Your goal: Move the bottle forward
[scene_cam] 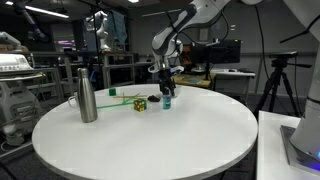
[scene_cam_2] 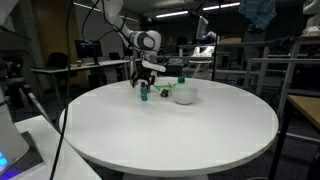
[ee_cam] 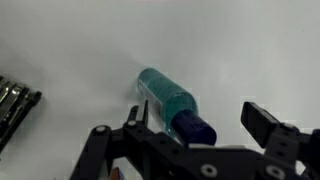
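The small teal-blue bottle [scene_cam: 166,101] stands upright on the round white table [scene_cam: 150,145], in both exterior views [scene_cam_2: 144,93]. In the wrist view the bottle [ee_cam: 166,97] shows a teal body and a dark blue cap. My gripper [scene_cam: 165,88] hangs right over it, with its fingers down around the bottle's top [scene_cam_2: 146,80]. In the wrist view the gripper [ee_cam: 200,122] is open. The cap sits between the fingers, closer to one finger, with a wide gap to the other.
A tall steel flask [scene_cam: 87,95] stands at one side of the table. A small multicoloured cube [scene_cam: 140,103] lies beside the bottle. A pale rounded object [scene_cam_2: 183,95] sits near the bottle. A dark ribbed object [ee_cam: 15,105] lies at the wrist view's edge.
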Robot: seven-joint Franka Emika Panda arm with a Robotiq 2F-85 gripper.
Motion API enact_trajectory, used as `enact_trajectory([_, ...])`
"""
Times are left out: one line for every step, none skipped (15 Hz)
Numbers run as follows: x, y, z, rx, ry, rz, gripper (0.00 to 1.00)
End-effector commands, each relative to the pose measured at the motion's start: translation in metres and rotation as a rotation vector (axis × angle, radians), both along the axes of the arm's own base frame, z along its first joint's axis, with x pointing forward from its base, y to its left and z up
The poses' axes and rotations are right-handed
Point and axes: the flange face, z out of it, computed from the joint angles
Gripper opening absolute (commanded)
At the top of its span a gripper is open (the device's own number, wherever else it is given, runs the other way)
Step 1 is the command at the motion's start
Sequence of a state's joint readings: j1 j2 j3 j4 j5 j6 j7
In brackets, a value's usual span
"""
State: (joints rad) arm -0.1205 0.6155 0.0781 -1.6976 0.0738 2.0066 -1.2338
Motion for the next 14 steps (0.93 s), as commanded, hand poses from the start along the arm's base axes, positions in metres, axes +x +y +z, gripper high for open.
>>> enact_trajectory([0.0013, -0.005, 0.0047, 0.002, 0.016, 0.017, 0.74])
enact_trajectory([0.0012, -0.0049, 0.0048, 0.002, 0.016, 0.017, 0.68])
enact_trajectory([0.0013, -0.0051, 0.0049, 0.002, 0.016, 0.016, 0.59])
enact_trajectory([0.0014, -0.0052, 0.0052, 0.003, 0.016, 0.016, 0.52])
enact_trajectory([0.0014, -0.0052, 0.0053, 0.003, 0.016, 0.016, 0.42])
enact_trajectory([0.0013, -0.0051, 0.0052, 0.004, 0.017, 0.016, 0.35])
enact_trajectory([0.0012, -0.0051, 0.0049, 0.004, 0.018, 0.016, 0.28])
enact_trajectory([0.0011, -0.0049, 0.0051, 0.003, 0.017, 0.017, 0.2])
enact_trajectory([0.0008, -0.0047, 0.0055, 0.003, 0.017, 0.018, 0.13])
enact_trajectory([0.0008, -0.0039, 0.0068, 0.003, 0.015, 0.02, 0.1])
enact_trajectory([0.0007, -0.0035, 0.0079, 0.003, 0.014, 0.02, 0.1])
enact_trajectory([0.0006, -0.0031, 0.0091, 0.002, 0.013, 0.021, 0.1])
enact_trajectory([0.0003, -0.0023, 0.0109, 0.001, 0.011, 0.023, 0.1])
enact_trajectory([0.0, -0.0014, 0.0128, -0.002, 0.009, 0.024, 0.1])
